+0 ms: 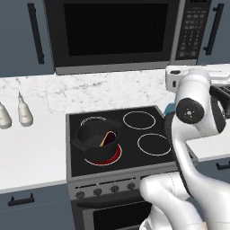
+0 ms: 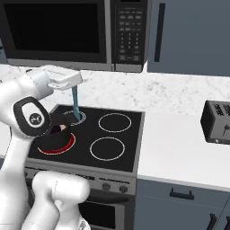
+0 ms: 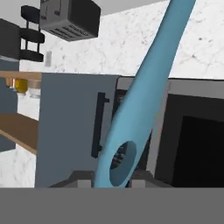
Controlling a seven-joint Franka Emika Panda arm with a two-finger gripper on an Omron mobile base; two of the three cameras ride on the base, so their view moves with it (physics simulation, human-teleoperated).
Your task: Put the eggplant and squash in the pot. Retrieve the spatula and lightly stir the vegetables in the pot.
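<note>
The dark pot (image 1: pixel 92 143) sits on the glowing red front-left burner. Inside it lie the dark purple eggplant (image 1: pixel 111 139) and the tan squash (image 1: pixel 104 138), side by side. In the right base view my arm covers part of the pot (image 2: pixel 57 136). My gripper (image 2: pixel 73 88) hovers above the stove, just right of the pot, shut on the handle of the teal spatula (image 2: pixel 76 105). The spatula hangs blade down over the stove. In the hand view the spatula (image 3: pixel 144 92) runs from between my fingertips (image 3: pixel 139 175) up and away.
A microwave (image 1: pixel 117 31) hangs over the stove. Two white bottles (image 1: pixel 24 114) stand on the left counter. A dark toaster (image 2: pixel 218 121) sits on the right counter. The other burners (image 2: pixel 108 148) carry nothing.
</note>
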